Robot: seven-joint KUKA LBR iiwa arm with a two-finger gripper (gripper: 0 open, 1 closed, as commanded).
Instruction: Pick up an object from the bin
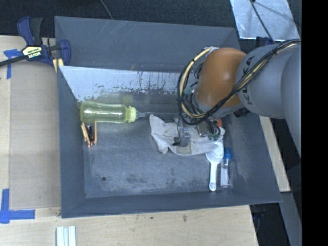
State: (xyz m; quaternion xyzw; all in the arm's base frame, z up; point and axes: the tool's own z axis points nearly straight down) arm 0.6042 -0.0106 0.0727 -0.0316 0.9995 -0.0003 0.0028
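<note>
My gripper [181, 139] is down in the middle right of the bin, its fingertips pressed into a crumpled white cloth [161, 131]. Whether the cloth is between the fingers I cannot tell. Just right of the cloth lie a white plastic spoon [214, 163] and a clear tube with a blue cap [225, 169], side by side near the bin's right wall.
A pale yellow-green plastic bottle [106, 113] lies on its side at the back left of the bin floor. A small orange and black clip [89, 135] sits just below it. The arm with its orange cover and cables reaches in from the right.
</note>
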